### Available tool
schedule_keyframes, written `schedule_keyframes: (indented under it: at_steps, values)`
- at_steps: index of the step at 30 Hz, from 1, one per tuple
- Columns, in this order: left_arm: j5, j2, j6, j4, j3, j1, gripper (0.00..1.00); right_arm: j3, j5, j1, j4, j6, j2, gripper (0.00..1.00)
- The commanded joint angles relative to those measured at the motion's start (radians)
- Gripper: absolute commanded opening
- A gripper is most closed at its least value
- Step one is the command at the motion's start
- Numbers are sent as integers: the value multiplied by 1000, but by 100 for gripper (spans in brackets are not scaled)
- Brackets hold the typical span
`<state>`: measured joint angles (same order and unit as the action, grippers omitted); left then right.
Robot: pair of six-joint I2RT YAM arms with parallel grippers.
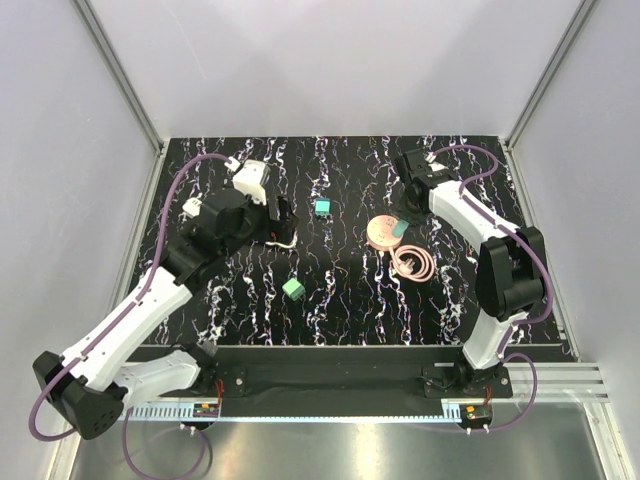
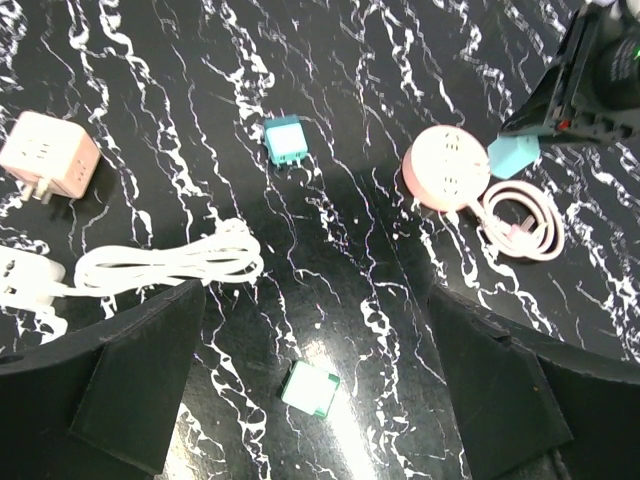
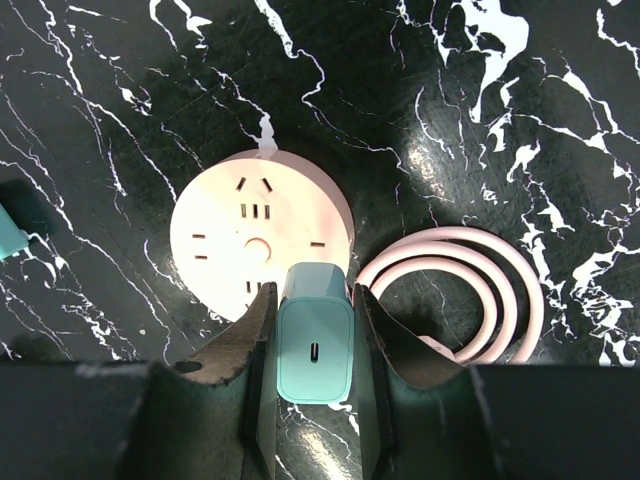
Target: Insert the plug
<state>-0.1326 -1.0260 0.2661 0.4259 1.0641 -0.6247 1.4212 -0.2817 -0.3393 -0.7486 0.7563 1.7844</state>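
A round pink socket [image 3: 250, 225] lies flat on the black marbled table, its coiled pink cable [image 3: 455, 290] to its right. My right gripper [image 3: 312, 305] is shut on a teal plug [image 3: 314, 350], held over the socket's near edge; the plug's prongs are hidden. From above, the socket [image 1: 379, 232] sits right of centre with the teal plug [image 1: 399, 229] at its right rim under the right gripper [image 1: 405, 218]. My left gripper [image 2: 315, 310] is open and empty, hovering over the table's left part [image 1: 270, 222].
Two more teal plugs lie loose: one at mid-back [image 1: 322, 208], one near the front [image 1: 294, 288], below the left gripper [image 2: 310, 388]. A white cube adapter [image 2: 50, 155] and a bundled white cable [image 2: 170, 262] lie at the left. Enclosure walls surround the table.
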Motion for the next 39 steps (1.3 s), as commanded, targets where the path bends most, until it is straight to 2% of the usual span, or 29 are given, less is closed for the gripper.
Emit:
schedule_keyframes:
  at_steps: [1,19,39]
  values:
    - [27,-6,-4,-35,10,2,99,13,-54,-13,23,5,-6,0]
    - [4,-3,-11,-35,8,3,99,-7,-73,-18,98,-41,59,0]
    - [13,-8,-11,-35,8,6,99,-53,-79,-21,95,-43,36,0]
